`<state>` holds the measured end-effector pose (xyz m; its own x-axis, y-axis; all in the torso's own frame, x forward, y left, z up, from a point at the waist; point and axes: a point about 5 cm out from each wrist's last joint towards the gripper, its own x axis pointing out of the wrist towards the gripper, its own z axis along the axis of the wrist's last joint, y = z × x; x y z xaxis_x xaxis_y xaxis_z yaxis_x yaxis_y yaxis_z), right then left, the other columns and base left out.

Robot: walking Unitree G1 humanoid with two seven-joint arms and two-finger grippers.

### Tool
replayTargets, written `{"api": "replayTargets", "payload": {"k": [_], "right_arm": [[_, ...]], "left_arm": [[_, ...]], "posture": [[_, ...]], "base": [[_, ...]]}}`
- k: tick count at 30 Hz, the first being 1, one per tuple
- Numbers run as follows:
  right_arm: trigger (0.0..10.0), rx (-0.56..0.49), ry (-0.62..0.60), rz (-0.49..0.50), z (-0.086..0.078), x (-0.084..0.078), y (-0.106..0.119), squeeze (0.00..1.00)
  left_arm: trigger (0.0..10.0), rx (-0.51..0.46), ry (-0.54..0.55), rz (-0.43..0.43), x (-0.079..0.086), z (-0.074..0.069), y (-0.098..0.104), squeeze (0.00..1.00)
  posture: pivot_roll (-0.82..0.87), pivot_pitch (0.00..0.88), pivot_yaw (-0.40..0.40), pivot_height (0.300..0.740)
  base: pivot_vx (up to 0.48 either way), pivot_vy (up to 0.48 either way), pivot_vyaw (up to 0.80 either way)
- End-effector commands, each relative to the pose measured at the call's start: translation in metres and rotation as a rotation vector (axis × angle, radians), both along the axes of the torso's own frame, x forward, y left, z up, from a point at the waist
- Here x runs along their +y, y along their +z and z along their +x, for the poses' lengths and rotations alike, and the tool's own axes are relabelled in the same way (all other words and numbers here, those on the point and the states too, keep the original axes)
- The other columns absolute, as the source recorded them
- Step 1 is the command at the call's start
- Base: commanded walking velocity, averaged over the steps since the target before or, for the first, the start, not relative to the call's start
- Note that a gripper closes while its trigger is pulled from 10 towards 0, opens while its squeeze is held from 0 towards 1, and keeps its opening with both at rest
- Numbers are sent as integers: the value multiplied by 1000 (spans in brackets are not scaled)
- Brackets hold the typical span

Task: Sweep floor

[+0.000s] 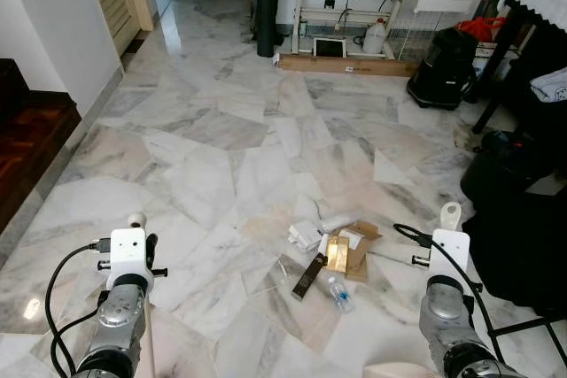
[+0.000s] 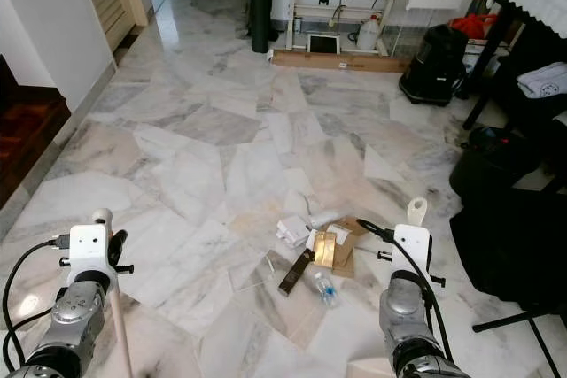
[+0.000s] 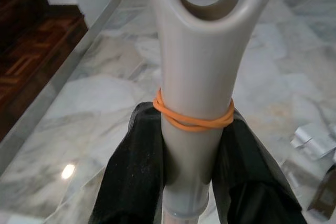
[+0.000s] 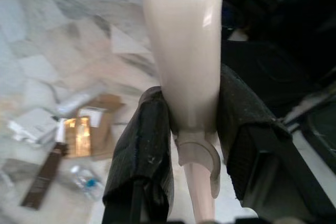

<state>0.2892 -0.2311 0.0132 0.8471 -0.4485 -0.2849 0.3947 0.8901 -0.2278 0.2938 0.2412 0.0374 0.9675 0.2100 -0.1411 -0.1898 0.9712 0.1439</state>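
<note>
Sweep not started: litter pile (image 1: pixel 332 254) lower centre of marble floor (image 1: pixel 204 130), left gripper (image 3: pixel 191 145) jaws clamped on broom handle (image 3: pixel 197 66), right gripper (image 4: pixel 191 129) jaws clamped on dustpan handle (image 4: pixel 184 51).

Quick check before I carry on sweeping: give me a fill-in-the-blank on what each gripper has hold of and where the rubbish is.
1. The left gripper is shut on a grey handle with an ______ rubber band around it.
2. The right gripper is shut on a ______-coloured handle.
3. The pile of litter lies on the ______ floor.
4. In the pile, the small plastic bottle is lying ______.

Missing words: orange; cream; marble; on its side
</note>
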Motion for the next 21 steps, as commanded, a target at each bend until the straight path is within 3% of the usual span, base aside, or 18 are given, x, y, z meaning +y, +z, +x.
{"api": "replayTargets", "payload": {"k": [1, 12, 18, 21], "right_arm": [[10000, -46, 5, 66, 4, 7, 3, 0], [10000, -48, -4, 34, 1, -8, 5, 0], [10000, -43, 48, 80, -1, 0, 0, 0], [10000, -46, 138, 123, 2, 13, -1, 0]], "left_arm": [[10000, -71, -15, -26, -5, 8, 12, 0], [10000, -113, -43, -35, -3, 15, 24, 0], [10000, -132, -69, -49, -4, 17, 28, 0], [10000, -141, -92, -50, -6, 18, 30, 0]], "posture": [[12, 0, -60, 740], [6, 2, -62, 740], [6, 9, -63, 740], [5, 17, -68, 740]], "base": [[0, 0, 0], [0, 0, 0], [0, 0, 0], [0, 0, 0]]}}
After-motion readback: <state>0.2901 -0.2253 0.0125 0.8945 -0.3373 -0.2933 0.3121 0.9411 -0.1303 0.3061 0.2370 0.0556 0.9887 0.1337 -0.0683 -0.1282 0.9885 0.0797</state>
